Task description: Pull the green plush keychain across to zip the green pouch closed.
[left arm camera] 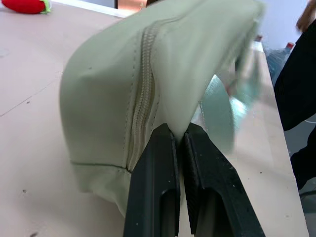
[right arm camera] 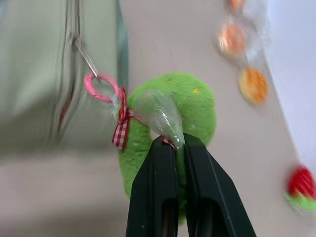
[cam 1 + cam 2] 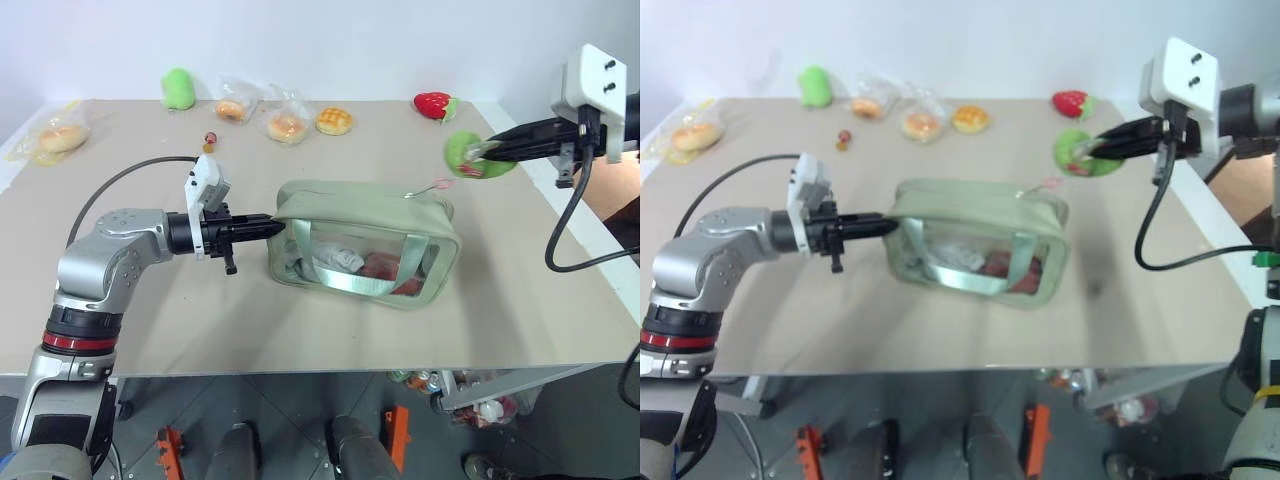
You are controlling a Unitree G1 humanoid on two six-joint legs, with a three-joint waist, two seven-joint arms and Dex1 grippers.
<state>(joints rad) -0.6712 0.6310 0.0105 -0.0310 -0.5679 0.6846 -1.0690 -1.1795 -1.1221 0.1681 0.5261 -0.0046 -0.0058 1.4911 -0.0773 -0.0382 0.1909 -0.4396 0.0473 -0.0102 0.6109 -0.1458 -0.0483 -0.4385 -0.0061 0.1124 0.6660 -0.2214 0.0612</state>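
Clenched on the left end of the pale sage-green boxy fabric pouch (image 3: 365, 243), the left end effector (image 3: 272, 226) pins the fabric so the bag likely cannot slide along the beige tabletop (image 3: 150, 310). To the far right, the right end effector (image 3: 478, 151) grips the fuzzy lime-green plush keychain (image 3: 478, 157) by its clear wrapping, lifted beyond the pouch's right end; its pink ring (image 2: 101, 86) links to the zipper pull.

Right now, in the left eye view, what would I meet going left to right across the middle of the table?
Left tool → green pouch → green plush keychain → right tool.
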